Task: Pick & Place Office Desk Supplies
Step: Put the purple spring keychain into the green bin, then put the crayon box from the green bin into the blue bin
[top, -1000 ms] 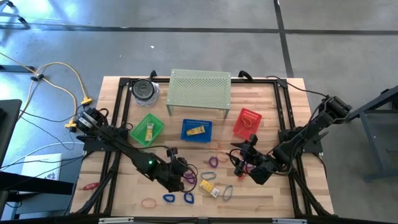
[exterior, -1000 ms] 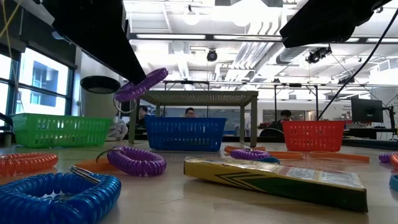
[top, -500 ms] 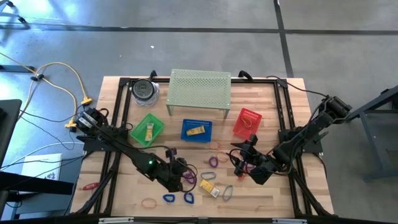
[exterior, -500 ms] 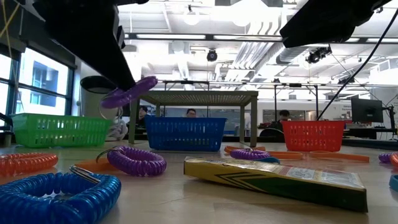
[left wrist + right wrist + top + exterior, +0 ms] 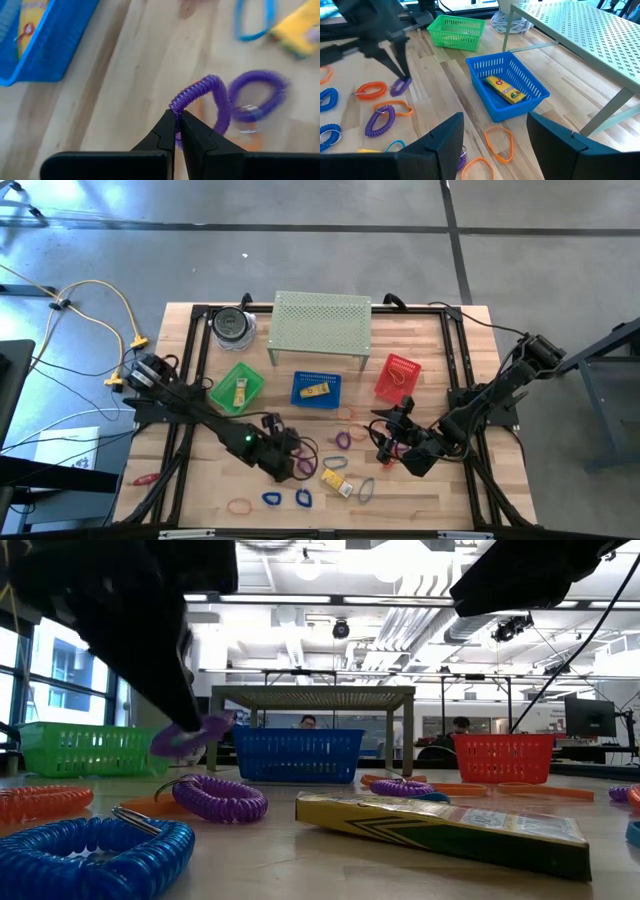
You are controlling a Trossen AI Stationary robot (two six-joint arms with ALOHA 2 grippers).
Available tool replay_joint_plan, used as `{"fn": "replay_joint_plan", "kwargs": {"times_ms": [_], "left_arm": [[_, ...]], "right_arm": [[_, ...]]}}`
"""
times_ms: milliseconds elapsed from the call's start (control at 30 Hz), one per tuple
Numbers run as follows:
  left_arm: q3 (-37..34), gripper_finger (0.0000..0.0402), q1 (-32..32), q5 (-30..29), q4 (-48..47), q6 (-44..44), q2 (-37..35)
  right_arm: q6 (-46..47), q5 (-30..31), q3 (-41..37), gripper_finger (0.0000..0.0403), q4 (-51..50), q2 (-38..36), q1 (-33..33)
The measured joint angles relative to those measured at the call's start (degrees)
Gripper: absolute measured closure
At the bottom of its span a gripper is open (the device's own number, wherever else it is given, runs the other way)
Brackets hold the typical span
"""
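Note:
My left gripper (image 5: 298, 464) hangs over the near middle of the table, shut on a purple coil loop (image 5: 207, 97), which also shows in the low view (image 5: 195, 733). A second purple coil loop (image 5: 220, 798) lies flat on the wood below it. Blue coil loops (image 5: 271, 499), orange bands (image 5: 240, 505) and a yellow box (image 5: 333, 478) lie scattered near the front edge. My right gripper (image 5: 385, 442) waits open to the right of them, with nothing between its fingers (image 5: 445, 145). My left gripper pinches the purple loop's coiled strand (image 5: 176, 107) between its two fingertips, at one spot on the ring. The fingers slant down from the table's left. The loop sticks out beyond the fingertips, low over the wood and tilted.
A green basket (image 5: 238, 388), a blue basket (image 5: 316, 388) holding a yellow box, and a red basket (image 5: 397, 376) stand in a row mid-table. Behind them is a green perforated shelf (image 5: 320, 328). A round dark container (image 5: 232, 325) sits at the far left.
My left gripper has sunk toward the table and tipped its fingers further down, still shut on the purple loop. The loop has come down with it from well above the baskets' rims to about level with them.

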Motion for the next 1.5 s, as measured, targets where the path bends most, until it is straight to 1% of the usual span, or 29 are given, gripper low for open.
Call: {"fn": "replay_joint_plan", "kwargs": {"times_ms": [67, 167, 267, 367, 467, 733, 833, 933, 1067, 1200, 1300, 1500], "left_arm": [[-0.02, 0.0394, 0.80, 1.21, -0.05, 0.10, 0.82], [-0.02, 0.0394, 1.91, 5.12, 0.27, 0.82, 1.80], [-0.02, 0.0394, 2.72, 7.83, 0.33, 0.82, 1.95], [-0.02, 0.0387, 3.16, 8.62, 0.29, 0.58, 1.95], [-0.01, 0.0366, 3.19, 8.61, 0.36, 0.58, 1.95], [-0.01, 0.0291, 3.19, 8.60, 0.38, 0.53, 1.95], [0.00, 0.0278, 3.19, 8.63, 0.42, 0.40, 1.86], [0.00, 0.0275, 3.19, 8.66, 0.39, 0.40, 1.04], [0.00, 0.0275, 3.20, 9.91, 0.13, 0.40, -1.48], [0.03, 0.0275, 4.46, 12.62, -1.97, 0.40, -6.33], [0.11, 0.0275, 5.95, 12.86, -6.92, -1.03, -10.52], [0.11, 0.0275, 10.50, 12.81, -20.10, -10.92, -17.78]], "right_arm": [[0.00, -0.03, 0.00, 0.0196, 0.01, 0.00, 0.00], [0.00, 0.00, 0.00, 0.0196, 0.00, 0.02, 0.00], [0.02, -0.02, 0.00, 0.0196, -0.04, 0.02, 0.00], [0.02, -0.02, 0.00, 0.0196, -0.04, 0.02, 0.00], [0.00, -0.02, 0.00, 0.0196, -0.02, 0.02, 0.00], [0.02, 0.00, 0.00, 0.0196, -0.02, 0.02, 0.00], [0.00, 0.00, 0.00, 0.0196, -0.02, 0.02, 0.00], [0.02, 0.00, 0.00, 0.0196, -0.02, 0.02, 0.00], [0.00, 0.00, 0.00, 0.0196, -0.03, 0.02, 0.00], [0.00, 0.00, 0.00, 0.0196, -0.02, 0.02, 0.00], [0.00, 0.02, 0.00, 0.0196, -0.04, 0.02, 0.00], [0.00, 0.00, 0.00, 0.0196, -0.06, 0.02, 0.00]]}}
